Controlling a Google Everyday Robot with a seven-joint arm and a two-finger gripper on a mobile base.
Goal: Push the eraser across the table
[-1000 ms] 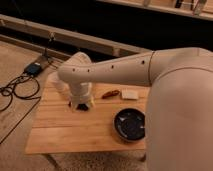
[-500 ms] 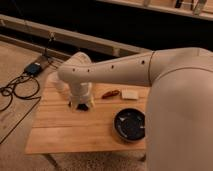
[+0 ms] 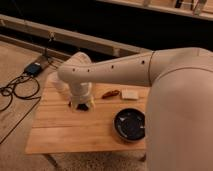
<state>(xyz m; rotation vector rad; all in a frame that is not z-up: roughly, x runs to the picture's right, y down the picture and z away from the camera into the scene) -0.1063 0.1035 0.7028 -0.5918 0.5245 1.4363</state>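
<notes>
A: Eraser (image 3: 86, 107): we take it to be the dark patch at the foot of the pincer (image 3: 80, 103), left of centre on the table (image 3: 65, 135). The wrist hides most of it.
B: Pincer state?
A: We cannot tell whether it is spread or pressed together. It sits well above the table surface, near the reddish-orange item (image 3: 110, 93).
B: Change over the last second?
A: Almost none that we can see. The arm, white block (image 3: 131, 94) and dark bowl (image 3: 130, 125) all hold their places.
B: Meaning?
A: We judge the push is paused or barely begun. Most of the crossing is still to do.
</notes>
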